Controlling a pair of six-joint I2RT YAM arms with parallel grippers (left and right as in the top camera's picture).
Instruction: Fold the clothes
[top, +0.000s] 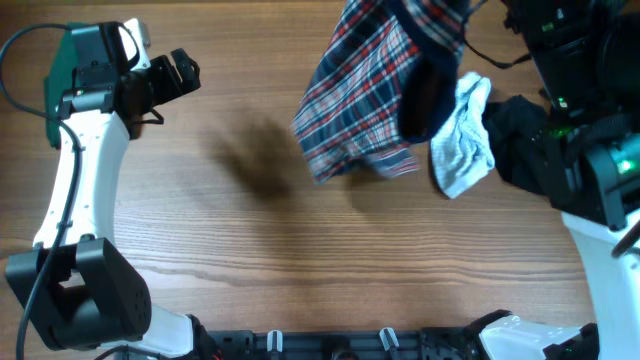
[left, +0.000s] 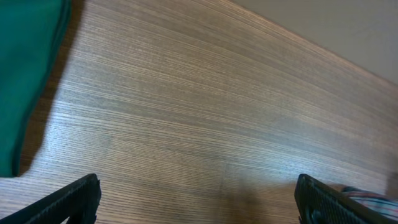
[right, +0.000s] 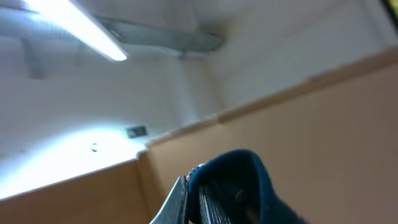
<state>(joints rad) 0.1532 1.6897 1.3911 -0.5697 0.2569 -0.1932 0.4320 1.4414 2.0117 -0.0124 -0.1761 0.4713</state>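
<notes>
Hanging from the right fingers (right: 179, 202), which pinch it high above the counter, the plaid shirt (top: 365, 95) runs lengthwise toward the near-left. The left fingers (top: 178, 72) stand wide over bare wood, far left; counter centre lies open.

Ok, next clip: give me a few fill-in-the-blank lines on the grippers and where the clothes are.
1. The left gripper is ___ and holds nothing.
2. The right gripper is ___ on the plaid shirt.
3. The white piece sits between the plaid shirt and the black garment, on the robot's ___ side.
4. The green garment is on the robot's ___ side.
Missing words: open; shut; right; left.
</notes>
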